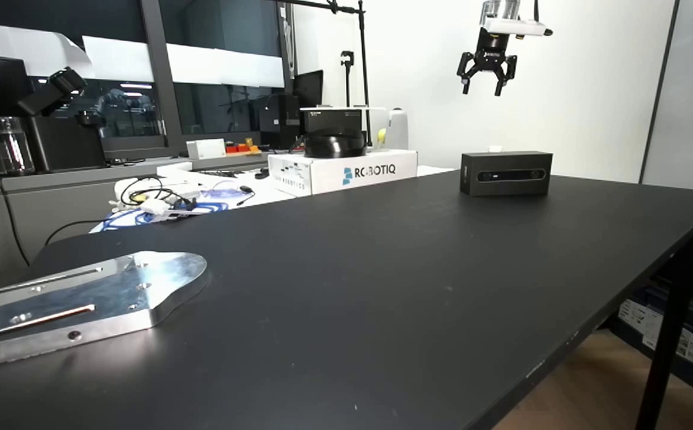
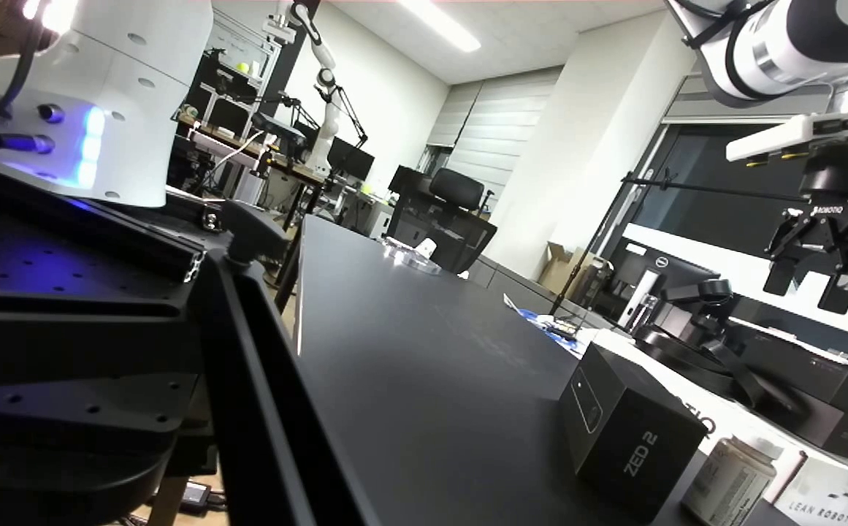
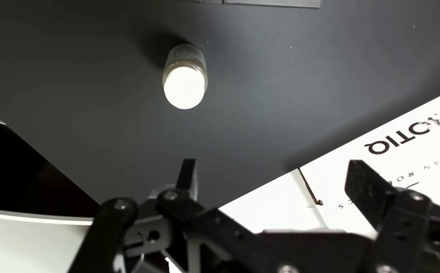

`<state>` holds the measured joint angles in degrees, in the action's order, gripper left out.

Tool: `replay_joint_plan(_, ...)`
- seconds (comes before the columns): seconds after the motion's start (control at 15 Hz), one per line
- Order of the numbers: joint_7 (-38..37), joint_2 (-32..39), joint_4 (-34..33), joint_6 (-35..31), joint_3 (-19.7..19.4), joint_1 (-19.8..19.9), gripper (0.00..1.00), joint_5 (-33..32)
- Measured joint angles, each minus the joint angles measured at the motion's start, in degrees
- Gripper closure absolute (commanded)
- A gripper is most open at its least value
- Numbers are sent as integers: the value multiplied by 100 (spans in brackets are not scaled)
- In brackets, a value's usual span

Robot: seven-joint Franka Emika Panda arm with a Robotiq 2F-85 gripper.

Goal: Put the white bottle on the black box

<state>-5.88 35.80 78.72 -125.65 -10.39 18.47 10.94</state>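
Note:
The white bottle [image 2: 732,478] stands upright on the black table beside the black box [image 2: 632,438], which is marked ZED 2. In an exterior view the black box [image 1: 506,174] hides most of the bottle; only its white cap [image 1: 495,149] shows above the box. In the wrist view the bottle [image 3: 184,81] is seen from above, left of centre, and the box's edge [image 3: 273,3] shows at the top. My gripper [image 1: 481,91] is open and empty, well above the table, box and bottle. It also shows open in an exterior view [image 2: 807,292] and in the wrist view [image 3: 272,162].
A white Robotiq carton [image 1: 376,170] with black gear on it stands beyond the table's edge; it also shows in the wrist view [image 3: 413,151]. A shiny metal plate [image 1: 143,286] lies at the table's other end. Cables [image 1: 167,203] clutter the side surface.

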Motion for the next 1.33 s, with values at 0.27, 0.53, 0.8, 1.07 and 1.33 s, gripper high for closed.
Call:
replay_joint_plan(0.27,-8,243,0,-234,-65,73,0,0)
replay_joint_plan(0.53,-15,571,-10,-437,-174,178,0,-21)
replay_joint_plan(0.8,-17,915,-10,-640,-218,226,0,-27)
replay_joint_plan(1.07,-17,1181,-10,-799,-157,227,0,-15)
replay_joint_plan(1.33,-17,1317,-9,-924,-109,189,40,-15)
